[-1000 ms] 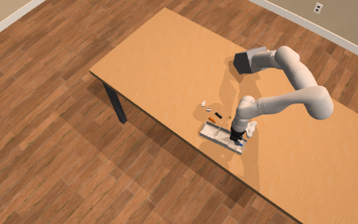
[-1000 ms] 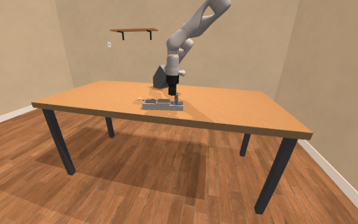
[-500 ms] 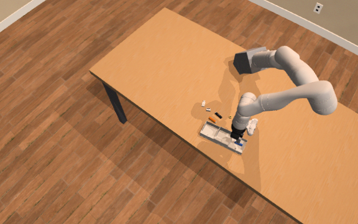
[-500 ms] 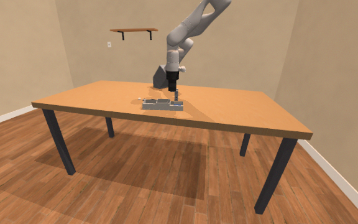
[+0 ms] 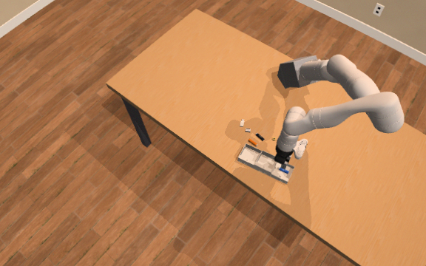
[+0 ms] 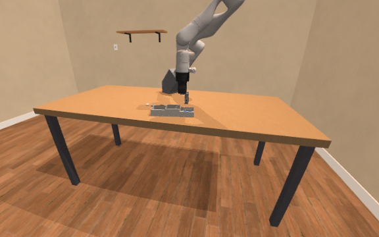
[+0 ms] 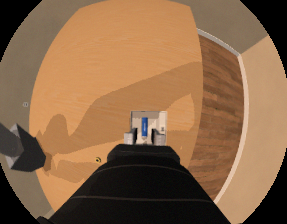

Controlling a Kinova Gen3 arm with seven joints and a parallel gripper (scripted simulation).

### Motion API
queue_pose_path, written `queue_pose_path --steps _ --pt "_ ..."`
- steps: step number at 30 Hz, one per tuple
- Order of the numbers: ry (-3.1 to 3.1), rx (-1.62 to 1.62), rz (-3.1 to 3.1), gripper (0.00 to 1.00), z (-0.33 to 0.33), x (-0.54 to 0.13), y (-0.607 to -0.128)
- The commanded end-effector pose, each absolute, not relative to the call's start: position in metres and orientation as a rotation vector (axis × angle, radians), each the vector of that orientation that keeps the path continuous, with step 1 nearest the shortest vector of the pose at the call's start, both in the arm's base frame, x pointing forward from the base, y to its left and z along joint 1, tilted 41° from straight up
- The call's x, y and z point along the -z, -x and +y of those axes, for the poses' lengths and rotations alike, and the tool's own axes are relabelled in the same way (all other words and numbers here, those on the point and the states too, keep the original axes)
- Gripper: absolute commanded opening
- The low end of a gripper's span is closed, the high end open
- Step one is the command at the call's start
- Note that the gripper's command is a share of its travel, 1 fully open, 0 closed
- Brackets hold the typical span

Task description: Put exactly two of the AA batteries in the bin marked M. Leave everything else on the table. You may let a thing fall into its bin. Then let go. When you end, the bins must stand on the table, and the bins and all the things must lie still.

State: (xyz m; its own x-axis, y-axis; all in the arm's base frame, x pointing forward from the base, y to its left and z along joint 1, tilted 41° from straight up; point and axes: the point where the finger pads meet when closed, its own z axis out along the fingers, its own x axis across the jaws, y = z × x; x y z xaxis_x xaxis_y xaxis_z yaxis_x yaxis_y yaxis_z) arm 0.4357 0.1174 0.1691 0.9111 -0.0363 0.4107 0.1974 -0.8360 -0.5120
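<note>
A grey row of three bins [image 5: 265, 162] stands near the table's front edge; I cannot read their marks. A blue AA battery [image 5: 284, 170] lies in the end bin nearest the arm, and it also shows in the wrist view [image 7: 146, 125]. My gripper [image 5: 282, 162] hangs straight above that bin, open and empty, clear of the battery. It shows above the bins' right end in the exterior view [image 6: 186, 97]. An orange battery [image 5: 252, 142] and a black battery [image 5: 259, 137] lie on the table just behind the bins.
Two small white items [image 5: 242, 123] [image 5: 248, 129] and a tiny yellowish thing [image 5: 274, 139] lie behind the bins. The arm's grey base [image 5: 291, 74] stands at the table's back edge. The table's front edge runs close to the bins.
</note>
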Motion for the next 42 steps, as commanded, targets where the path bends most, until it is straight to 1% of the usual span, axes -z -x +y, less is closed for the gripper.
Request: queue_pose_path --steps 1,5,13,16,25,42 --pt "2.488 0.498 0.062 0.60 0.101 -0.156 -0.428" --pt "2.457 0.430 0.262 0.60 0.077 -0.136 -0.417" --pt "2.460 0.437 0.252 0.60 0.030 -0.094 -0.395" --pt "2.461 0.442 0.246 0.60 0.023 -0.089 -0.395" --pt "2.463 0.435 0.238 0.60 -0.030 -0.042 -0.367" --pt "2.465 0.426 0.253 0.60 -0.027 -0.042 -0.366"
